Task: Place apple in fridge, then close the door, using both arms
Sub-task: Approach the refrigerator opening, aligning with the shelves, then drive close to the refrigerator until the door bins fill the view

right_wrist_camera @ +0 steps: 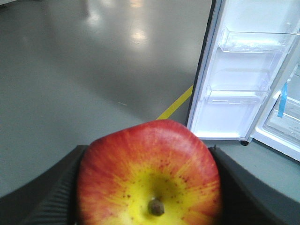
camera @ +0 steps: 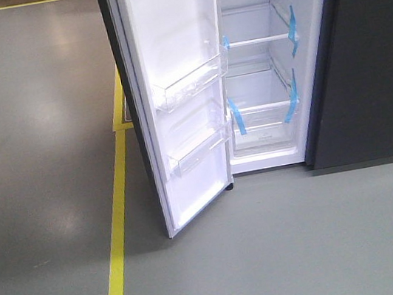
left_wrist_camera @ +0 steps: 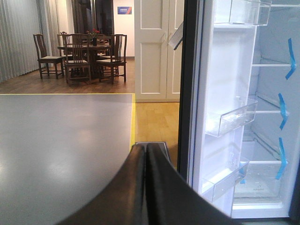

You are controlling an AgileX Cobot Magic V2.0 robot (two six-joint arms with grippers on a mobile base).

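My right gripper is clamped around the apple, short of the fridge and left of its shelves, facing the swung-out door. My left gripper, fingers pressed together and empty, is also left of the fridge, beside the door's edge.

Test hall staged as a home: yellow-taped grey floor, fridge, dining table beyond.

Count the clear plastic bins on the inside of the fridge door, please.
3. An upper bin, a middle bin and a lower bin, stacked down the door; more may sit above the frame.
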